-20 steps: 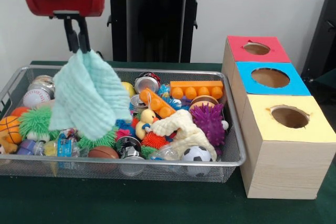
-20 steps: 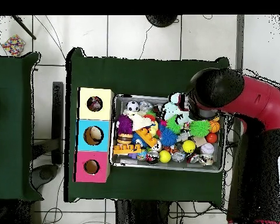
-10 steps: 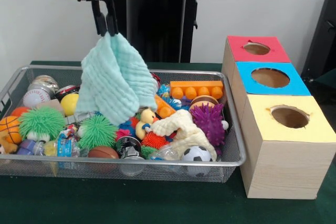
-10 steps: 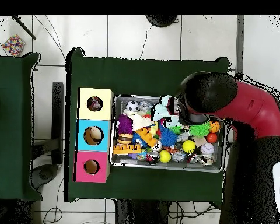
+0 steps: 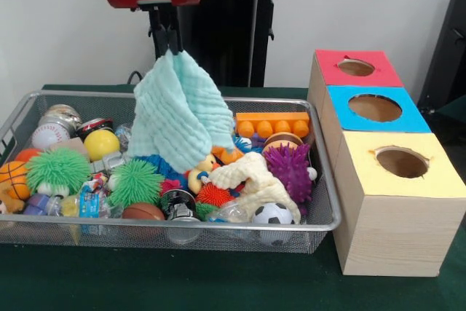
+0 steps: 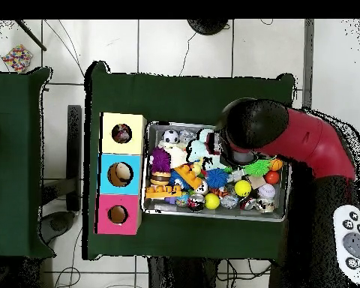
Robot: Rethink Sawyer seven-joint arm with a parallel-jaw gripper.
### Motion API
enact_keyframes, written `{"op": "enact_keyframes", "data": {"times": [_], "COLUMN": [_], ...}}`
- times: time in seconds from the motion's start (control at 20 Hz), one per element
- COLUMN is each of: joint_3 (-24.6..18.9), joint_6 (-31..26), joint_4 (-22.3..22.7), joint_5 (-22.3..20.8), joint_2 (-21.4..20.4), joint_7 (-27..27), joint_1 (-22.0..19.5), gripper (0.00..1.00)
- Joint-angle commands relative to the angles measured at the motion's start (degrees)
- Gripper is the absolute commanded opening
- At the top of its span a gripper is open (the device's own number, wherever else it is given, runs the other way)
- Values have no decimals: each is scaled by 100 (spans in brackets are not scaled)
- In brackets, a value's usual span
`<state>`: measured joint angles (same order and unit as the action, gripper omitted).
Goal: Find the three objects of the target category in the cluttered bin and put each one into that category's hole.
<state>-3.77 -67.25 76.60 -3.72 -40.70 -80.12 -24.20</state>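
My gripper (image 5: pixel 167 43) hangs from the red arm head above the silver wire mesh bin (image 5: pixel 324 218). It is shut on the top corner of a pale mint-green fabric cloth (image 5: pixel 182 111), which hangs down over the middle of the bin, its lower edge near the toys. A cream knitted cloth (image 5: pixel 255 178) lies in the bin's right part. The yellow-topped wooden box (image 5: pixel 429 180) with its round dark hole (image 5: pixel 401 162) stands right of the bin. In the overhead view the arm (image 6: pixel 254 133) covers the gripper, and the cloth (image 6: pixel 204 142) shows beside it above the bin (image 6: pixel 282 216).
A blue-topped box (image 5: pixel 411 118) and a red-topped box (image 5: pixel 386 71) stand behind the yellow one. The bin holds green spiky balls (image 5: pixel 57 169), a purple spiky ball (image 5: pixel 289 169), an orange brick (image 5: pixel 272 123), a soccer ball (image 5: pixel 272 214), cans and other toys.
My gripper has moved to the right in the front view with the mint cloth hanging from it, from the bin's left end to over its middle.
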Motion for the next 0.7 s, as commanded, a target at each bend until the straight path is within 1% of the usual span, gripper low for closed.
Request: {"op": "enact_keyframes", "data": {"times": [0.05,0.15,0.25,0.5,0.55,0.65,0.7], "joint_3": [159,262,300,376,400,382,395], "joint_6": [-599,-862,-888,-750,-802,-991,-998], "joint_4": [577,435,329,204,131,86,86], "joint_5": [51,-56,-154,-130,-82,-93,-93], "joint_2": [519,638,744,856,910,940,940], "joint_7": [-1352,-1361,-1219,-1247,-1331,-1155,-1057], "joint_1": [145,233,285,349,363,353,359], "gripper": [0,0,0,0,0,0,100]}}
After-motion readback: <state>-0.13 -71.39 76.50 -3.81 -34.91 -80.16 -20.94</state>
